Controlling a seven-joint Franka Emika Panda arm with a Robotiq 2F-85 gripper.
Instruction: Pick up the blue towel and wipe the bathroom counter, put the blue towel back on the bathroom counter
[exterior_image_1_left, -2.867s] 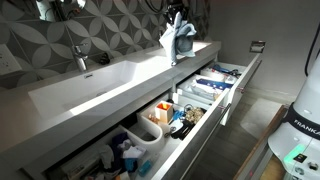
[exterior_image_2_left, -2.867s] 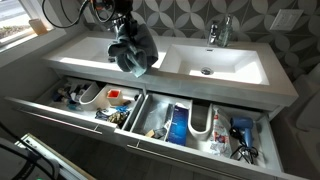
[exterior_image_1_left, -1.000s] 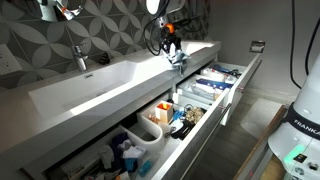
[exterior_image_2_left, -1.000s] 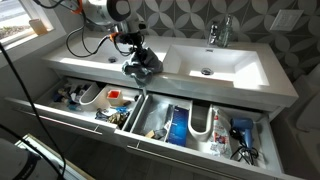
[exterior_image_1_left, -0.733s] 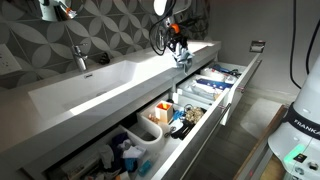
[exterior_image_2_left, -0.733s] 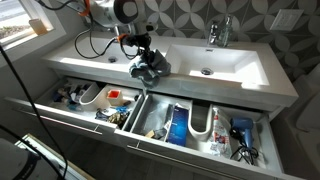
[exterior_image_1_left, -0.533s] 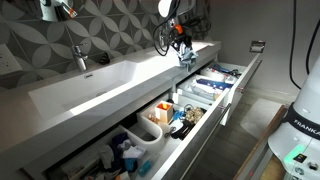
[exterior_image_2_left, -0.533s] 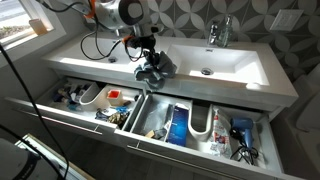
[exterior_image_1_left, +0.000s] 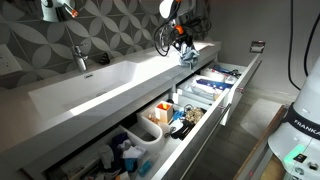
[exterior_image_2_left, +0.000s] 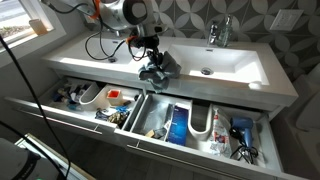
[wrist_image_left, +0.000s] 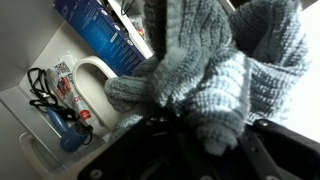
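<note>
The blue-grey knitted towel is bunched under my gripper and pressed on the white bathroom counter at its front edge, between the two basins. In an exterior view the towel sits on the counter near its far end. In the wrist view the towel fills the middle of the frame and a fold of it sits between my dark jaws. The gripper is shut on the towel.
Two wide drawers stand open below the counter, full of toiletries and bottles. Faucets stand at the back of the basins. A patterned tile wall is behind.
The gripper has come down from holding the towel hanging in the air and has slid it along the counter's front edge toward the basin with the drain.
</note>
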